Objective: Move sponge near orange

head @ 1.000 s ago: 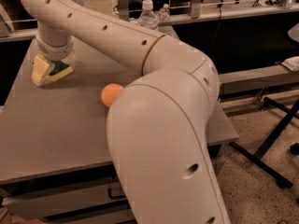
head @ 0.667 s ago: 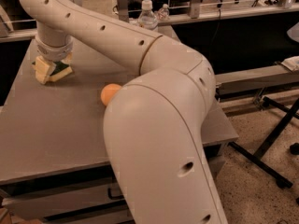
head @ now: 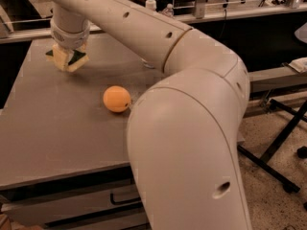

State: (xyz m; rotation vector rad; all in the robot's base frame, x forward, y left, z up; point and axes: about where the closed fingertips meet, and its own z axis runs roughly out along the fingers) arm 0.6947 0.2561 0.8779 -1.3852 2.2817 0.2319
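Observation:
The sponge (head: pixel 73 56), dark green over pale yellow, sits between my gripper's pale yellow pads (head: pixel 60 61) at the far left of the grey table (head: pixel 53 128). My gripper (head: pixel 68 60) is shut on the sponge and holds it just above the tabletop. The orange (head: pixel 116 98) lies on the table, nearer the camera and to the right of the gripper, well apart from the sponge. My arm's large white links fill the middle and right of the view.
Two clear water bottles (head: pixel 151 4) stand at the table's back edge, mostly hidden behind the arm. A railing runs behind the table. A black stand's legs (head: pixel 273 152) and a bench lie on the floor at the right.
My gripper has moved to the right and slightly up with the sponge in it, closer to the orange. The orange has not moved.

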